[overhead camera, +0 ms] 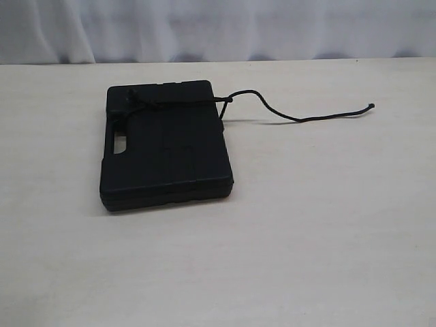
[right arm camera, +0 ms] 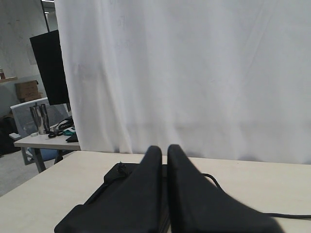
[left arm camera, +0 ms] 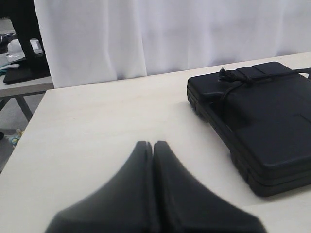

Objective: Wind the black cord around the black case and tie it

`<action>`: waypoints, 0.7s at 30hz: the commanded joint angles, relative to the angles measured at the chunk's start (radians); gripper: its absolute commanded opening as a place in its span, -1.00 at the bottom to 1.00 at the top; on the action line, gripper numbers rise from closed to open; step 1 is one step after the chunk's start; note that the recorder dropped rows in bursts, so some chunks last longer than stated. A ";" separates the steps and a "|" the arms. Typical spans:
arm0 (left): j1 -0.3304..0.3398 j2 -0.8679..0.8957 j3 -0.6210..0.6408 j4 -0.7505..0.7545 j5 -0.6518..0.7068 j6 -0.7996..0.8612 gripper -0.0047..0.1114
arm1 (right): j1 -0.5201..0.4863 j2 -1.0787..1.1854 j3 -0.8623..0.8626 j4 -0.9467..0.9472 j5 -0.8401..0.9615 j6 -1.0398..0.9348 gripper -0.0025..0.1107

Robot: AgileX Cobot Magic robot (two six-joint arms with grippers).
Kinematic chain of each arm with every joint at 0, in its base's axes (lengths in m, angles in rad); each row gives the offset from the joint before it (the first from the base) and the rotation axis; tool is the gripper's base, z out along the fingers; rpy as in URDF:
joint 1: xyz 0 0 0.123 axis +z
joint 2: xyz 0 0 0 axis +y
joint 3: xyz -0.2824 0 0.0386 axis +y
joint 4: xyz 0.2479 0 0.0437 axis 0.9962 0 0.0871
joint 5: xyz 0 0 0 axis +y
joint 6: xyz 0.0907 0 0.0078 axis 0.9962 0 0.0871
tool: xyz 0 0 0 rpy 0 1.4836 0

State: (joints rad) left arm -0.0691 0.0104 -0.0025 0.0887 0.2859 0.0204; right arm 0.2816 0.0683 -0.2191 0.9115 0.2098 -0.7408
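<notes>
Case (overhead camera: 167, 146) lies flat on table (overhead camera: 306, 259), left of centre. Cord (overhead camera: 300, 120) crosses its far end, apparently knotted near the handle corner, w/ free tail trailing off to the right. Left gripper (left arm camera: 153, 148) & right gripper (right arm camera: 164, 153) both clenched, empty, well back. Tail lies nearer right arm.

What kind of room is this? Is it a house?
Probably an office or lab, not a house. A white curtain hangs behind the table, and past it are a desk, a big dark screen, an office chair and a cardboard box.
</notes>
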 commanded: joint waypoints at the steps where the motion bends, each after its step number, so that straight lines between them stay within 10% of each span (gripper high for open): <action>1: 0.004 -0.010 0.003 0.003 -0.006 -0.010 -0.92 | 0.001 -0.004 0.004 -0.008 0.002 0.001 -0.88; 21: 0.004 -0.010 0.003 0.005 -0.008 -0.010 -0.92 | 0.001 -0.009 0.042 -0.011 -0.077 -0.013 -0.88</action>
State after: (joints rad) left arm -0.0691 0.0104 -0.0025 0.0906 0.2867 0.0204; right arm 0.2816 0.0683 -0.2073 0.9115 0.1916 -0.7427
